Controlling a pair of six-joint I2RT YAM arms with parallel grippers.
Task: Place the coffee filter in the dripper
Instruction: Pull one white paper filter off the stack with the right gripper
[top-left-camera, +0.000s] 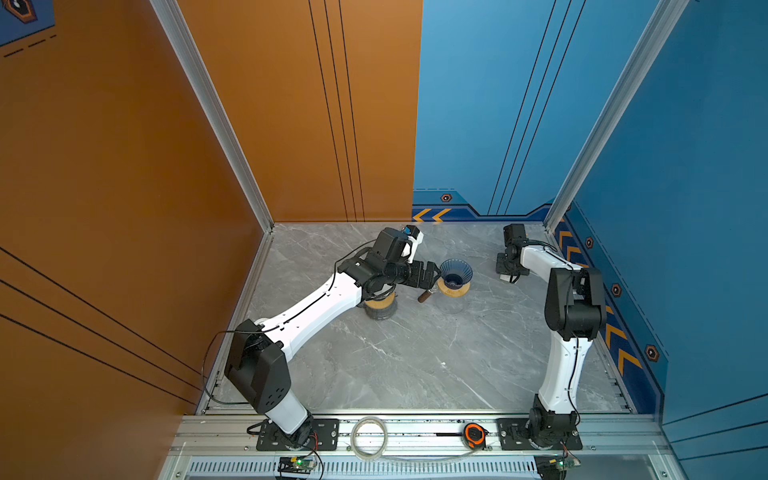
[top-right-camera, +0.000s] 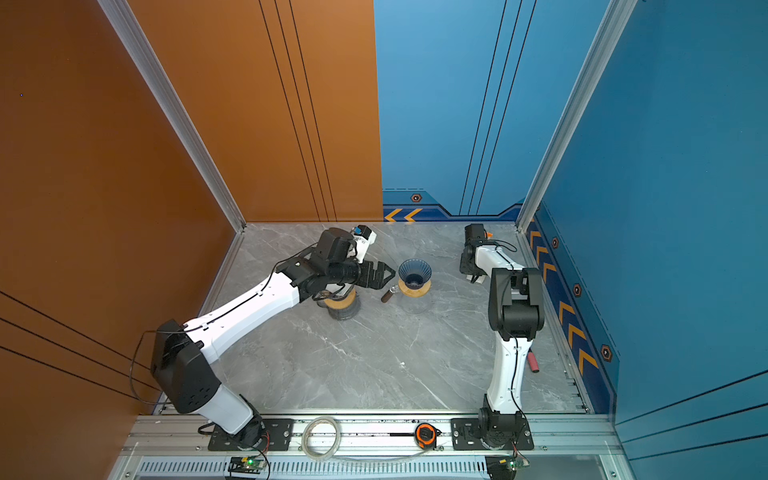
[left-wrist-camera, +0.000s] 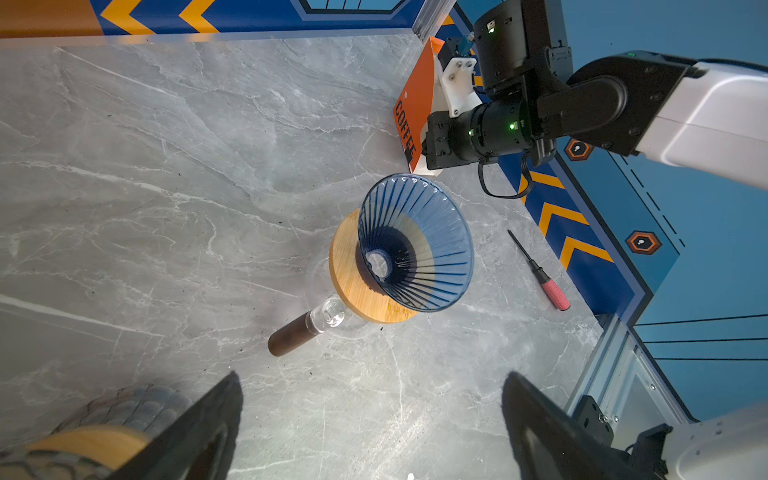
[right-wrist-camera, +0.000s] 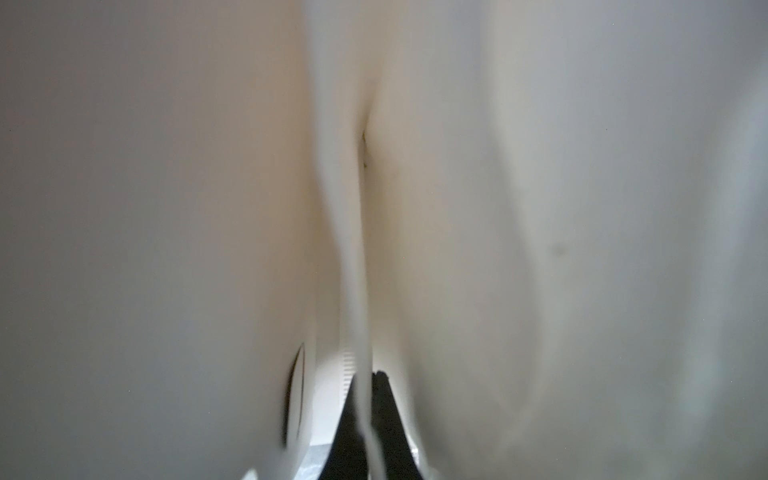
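Grey marble tabletop (top-left-camera: 415, 365): wide free room at front. Blue ribbed glass dripper (top-left-camera: 456, 272): mouth clear above. Wood-lidded ribbed jar (top-left-camera: 380, 307) blocks left; red-handled screwdriver (left-wrist-camera: 540, 272) by right wall.

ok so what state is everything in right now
dripper, empty, upright on the carafe
carafe, upright on the table
filter, pinched by the right gripper, not yet in the dripper
right gripper, shut on the filter, at the box
left gripper, open, empty, near the dripper
box, upright
screwdriver, lying flat on the table
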